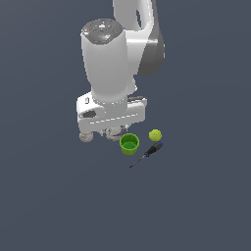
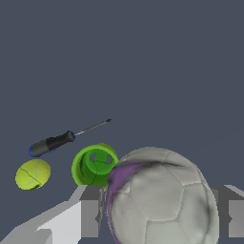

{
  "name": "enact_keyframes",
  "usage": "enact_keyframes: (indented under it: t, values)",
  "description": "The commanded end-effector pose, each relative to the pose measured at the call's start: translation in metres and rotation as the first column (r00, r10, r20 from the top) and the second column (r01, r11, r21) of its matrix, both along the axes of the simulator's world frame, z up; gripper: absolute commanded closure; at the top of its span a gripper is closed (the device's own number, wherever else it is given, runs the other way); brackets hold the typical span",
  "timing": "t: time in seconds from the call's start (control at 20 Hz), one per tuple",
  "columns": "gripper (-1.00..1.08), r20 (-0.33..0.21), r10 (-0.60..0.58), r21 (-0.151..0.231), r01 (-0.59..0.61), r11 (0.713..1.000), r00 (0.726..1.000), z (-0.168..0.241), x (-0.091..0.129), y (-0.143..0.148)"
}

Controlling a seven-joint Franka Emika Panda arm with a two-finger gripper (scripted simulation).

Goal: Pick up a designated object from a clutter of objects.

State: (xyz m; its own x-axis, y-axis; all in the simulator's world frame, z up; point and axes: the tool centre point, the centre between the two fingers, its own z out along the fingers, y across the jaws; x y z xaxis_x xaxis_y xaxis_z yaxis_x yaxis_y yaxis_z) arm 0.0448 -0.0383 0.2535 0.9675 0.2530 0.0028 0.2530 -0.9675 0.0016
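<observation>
Two fingers (image 2: 90, 217) of the gripper (image 2: 159, 214) flank a whitish-grey ball (image 2: 159, 198) in the wrist view, one on each side of it, and the ball fills the space between them; the jaws look closed around it, though actual contact at the pads is hard to confirm. The ball carries a purple tinge along one edge. Beyond it stand the green cup (image 2: 94, 165), the yellow-green ball (image 2: 32, 174) and the screwdriver (image 2: 59, 139). In the exterior view the arm hangs over the centre of the frame, its hand hiding most of the held ball (image 1: 114, 131). Just right of it sits the cup (image 1: 129, 143), then the yellow-green ball (image 1: 155, 135) and the screwdriver (image 1: 147, 154) below it. At the hand's lower left a second whitish ball (image 1: 86, 137) peeks out
</observation>
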Motion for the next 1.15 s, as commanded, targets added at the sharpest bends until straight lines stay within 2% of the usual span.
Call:
enact_keyframes:
  t: [0.0,0.3,0.55,1.1]
  values:
    - [1.08,0.0,0.0,0.0,0.0,1.0,1.0,0.03,-0.002,0.005]
    - [1.08,-0.001,0.0,0.0,0.0,1.0,1.0,0.092,-0.004,0.015]
    - [1.08,-0.002,0.0,0.0,0.0,1.0,1.0,0.128,-0.005,0.022]
    - [1.08,-0.003,0.0,0.001,0.0,1.0,1.0,0.16,-0.004,0.027]
